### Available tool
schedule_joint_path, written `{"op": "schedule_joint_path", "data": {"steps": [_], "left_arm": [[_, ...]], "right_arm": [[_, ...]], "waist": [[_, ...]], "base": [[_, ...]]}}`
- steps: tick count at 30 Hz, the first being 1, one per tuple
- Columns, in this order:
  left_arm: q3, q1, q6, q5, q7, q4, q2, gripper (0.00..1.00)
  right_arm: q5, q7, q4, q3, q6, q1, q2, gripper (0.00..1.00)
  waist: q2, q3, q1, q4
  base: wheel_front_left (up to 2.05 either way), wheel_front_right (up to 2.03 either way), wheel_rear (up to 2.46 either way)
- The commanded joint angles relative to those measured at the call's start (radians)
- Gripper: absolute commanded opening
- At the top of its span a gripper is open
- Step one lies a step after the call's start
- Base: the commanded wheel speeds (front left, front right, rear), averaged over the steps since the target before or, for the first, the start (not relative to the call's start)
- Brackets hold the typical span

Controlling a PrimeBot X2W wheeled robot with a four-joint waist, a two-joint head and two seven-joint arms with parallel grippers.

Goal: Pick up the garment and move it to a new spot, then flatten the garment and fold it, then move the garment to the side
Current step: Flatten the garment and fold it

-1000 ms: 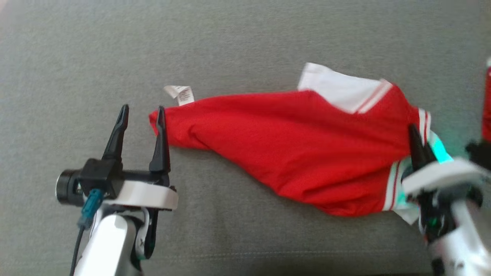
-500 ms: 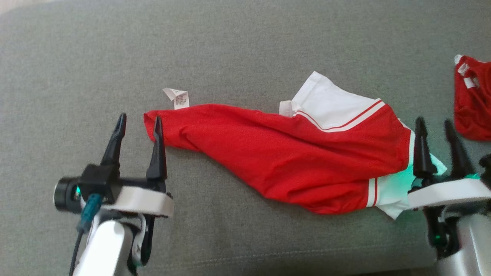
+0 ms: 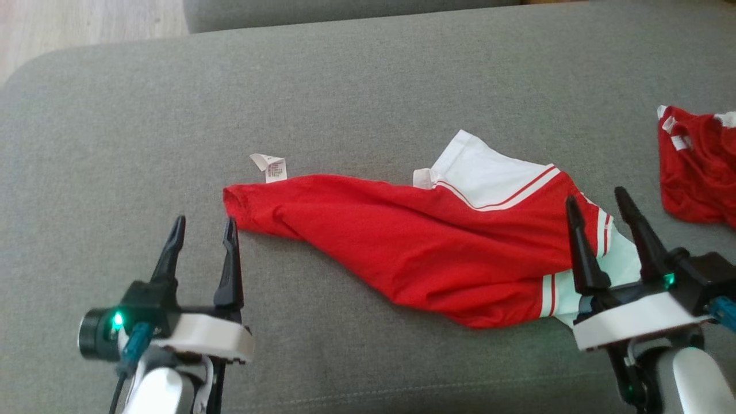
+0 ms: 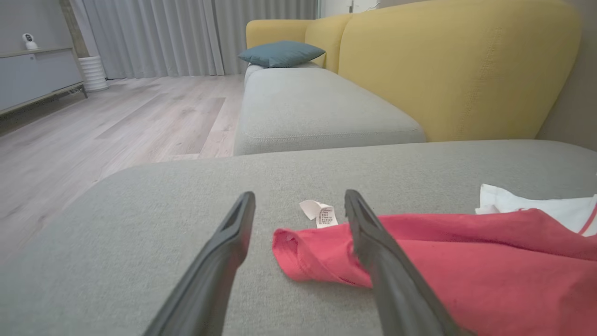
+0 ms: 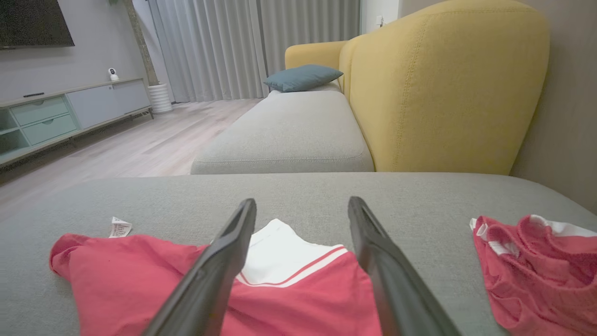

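While the grey sofa seat (image 3: 368, 69) takes up almost all of the head view, a strip of pale wood floor (image 3: 86, 23) shows in the upper left corner. In the left wrist view a yellow backrest (image 4: 457, 65) rises at the upper right, behind a second grey seat.

The garment (image 3: 414, 241), red with white panels and thin red stripes, lies rumpled on the seat. It runs from a narrow red end left of centre to a wider, white-trimmed end at the lower right of the head view. A second red cloth (image 3: 696, 167) sits bunched at the right edge, apart from it.

The left gripper (image 3: 205, 221) stands at the lower left with its fingers spread wide and nothing between them. Its tips are just beside the garment's narrow end; whether they touch it I cannot tell. The right gripper (image 3: 595, 195) is at the lower right, fingers also spread wide and clamping nothing, with its tips over the striped white end of the garment.

A blue pillow (image 4: 280, 52) lies on the far seat at the top centre of the left wrist view. A small white label (image 3: 270, 165) lies at the upper edge of the garment's narrow end.
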Motion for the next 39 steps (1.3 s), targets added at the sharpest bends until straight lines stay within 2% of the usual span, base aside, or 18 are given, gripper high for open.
{"op": "schedule_joint_path", "data": {"steps": [1,14,20,24,28,33,39], "left_arm": [[0.041,-0.017,0.006,-0.008,0.003,-0.039,0.018,1.0],[0.038,-0.013,0.017,-0.018,0.008,-0.05,0.022,1.0],[0.024,-0.068,-0.008,-0.025,0.032,-0.043,0.025,1.0],[0.005,-0.186,-0.046,-0.039,0.109,0.014,0.021,1.0],[0.007,-0.297,-0.094,-0.107,0.253,0.122,0.013,1.0],[0.031,-0.398,-0.106,-0.148,0.379,0.268,0.033,1.0],[0.046,-0.453,-0.119,-0.18,0.435,0.39,0.046,1.0]], "right_arm": [[0.004,0.009,-0.049,0.023,0.003,-0.007,-0.004,1.0],[0.012,0.025,-0.066,0.021,0.003,0.002,0.004,1.0],[0.017,0.027,-0.07,0.014,0.003,-0.005,0.005,1.0],[0.021,0.031,-0.07,0.019,0.003,-0.022,0.006,1.0],[0.027,0.033,-0.065,0.029,0.003,-0.04,0.009,1.0],[0.034,0.031,-0.052,0.032,0.003,-0.048,0.015,1.0],[0.038,0.027,-0.041,0.03,0.003,-0.055,0.018,1.0]], "waist": [[0.0,-0.003,0.0,0.002],[0.0,0.004,0.0,0.006],[0.0,0.022,0.0,0.011],[0.0,0.048,0.0,0.009],[0.0,0.073,0.0,-0.007],[0.0,0.098,0.0,-0.027],[0.0,0.118,0.0,-0.043]], "base": [[0.0,0.0,0.0],[0.0,0.0,0.0],[0.0,0.0,0.0],[0.0,0.0,0.0],[0.0,0.0,0.0],[0.0,0.0,0.0],[0.0,0.0,0.0]]}}
